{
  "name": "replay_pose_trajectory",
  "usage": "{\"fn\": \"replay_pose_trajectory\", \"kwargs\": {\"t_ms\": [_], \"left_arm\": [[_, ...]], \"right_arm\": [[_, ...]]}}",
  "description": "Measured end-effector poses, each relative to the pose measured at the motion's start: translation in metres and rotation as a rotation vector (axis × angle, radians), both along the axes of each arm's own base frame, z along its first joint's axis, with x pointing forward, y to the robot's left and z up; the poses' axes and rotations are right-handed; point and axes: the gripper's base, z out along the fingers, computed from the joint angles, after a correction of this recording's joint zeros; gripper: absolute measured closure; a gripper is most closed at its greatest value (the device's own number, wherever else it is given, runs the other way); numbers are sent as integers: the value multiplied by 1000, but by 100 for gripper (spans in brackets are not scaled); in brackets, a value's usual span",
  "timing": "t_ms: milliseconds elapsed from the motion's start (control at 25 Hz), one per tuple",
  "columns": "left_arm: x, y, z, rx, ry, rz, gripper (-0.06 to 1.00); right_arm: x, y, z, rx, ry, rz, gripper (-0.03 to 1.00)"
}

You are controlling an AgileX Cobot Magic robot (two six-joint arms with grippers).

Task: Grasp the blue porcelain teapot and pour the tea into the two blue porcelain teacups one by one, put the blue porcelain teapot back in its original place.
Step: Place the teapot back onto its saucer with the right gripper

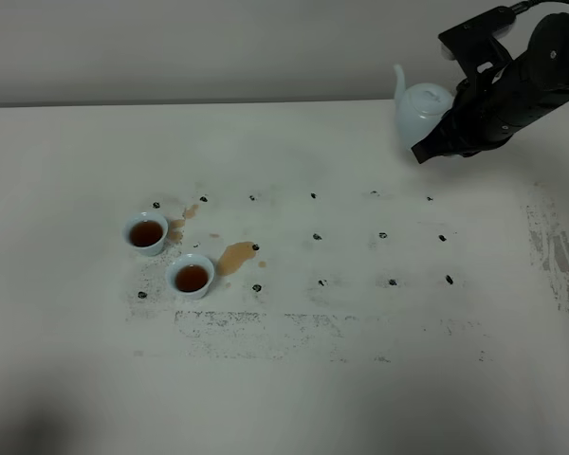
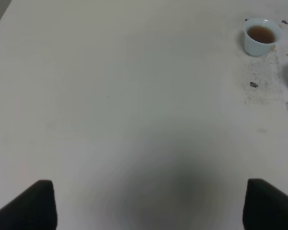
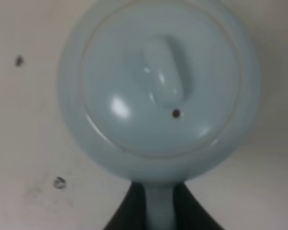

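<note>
**Pale blue teapot gripped near the worktop's far right corner**

Pale blue-white and glossy, the blue porcelain teapot (image 1: 420, 112) sits in the grip of the right hand (image 3: 159, 211) close to the far right corner of the white worktop (image 1: 360, 379). Its slender spout points up and toward the left edge. From the right wrist view the round lid (image 3: 158, 81) shows an oblong knob and a small vent hole, and the loop handle (image 3: 159, 206) is pinched between the two dark fingers. Whether the pot's base touches the worktop cannot be told.

Two blue porcelain teacups stand well apart from the pot, toward the left edge: the farther teacup (image 1: 146, 233) and the nearer teacup (image 1: 191, 277), just beside each other, each holding dark tea. Brown spilled tea (image 1: 234, 256) lies beside the nearer cup, with smaller stains by the farther one. Small dark marks dot the worktop in rows.

The left hand (image 2: 149, 203) hangs spread wide over bare worktop, holding nothing, its finger tips at the lower corners of its wrist view.
</note>
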Motion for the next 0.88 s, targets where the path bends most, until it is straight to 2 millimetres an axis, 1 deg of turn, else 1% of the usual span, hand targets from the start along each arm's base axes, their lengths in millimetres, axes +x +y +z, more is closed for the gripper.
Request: {"fn": "replay_pose_trajectory", "kwargs": {"t_ms": [120, 280, 520, 760, 880], "left_arm": [[0, 0, 0, 0, 0, 0, 19], [0, 0, 0, 0, 0, 0, 19], [0, 0, 0, 0, 0, 0, 19], [0, 0, 0, 0, 0, 0, 19], [0, 0, 0, 0, 0, 0, 19]], "right_arm": [[4, -12, -9, 7, 23, -34, 93], [6, -19, -19, 22, 63, -59, 93], [2, -17, -27, 55, 122, -71, 93], [-16, -16, -60, 92, 138, -107, 93], [-17, -17, -64, 88, 125, -108, 93]]}}
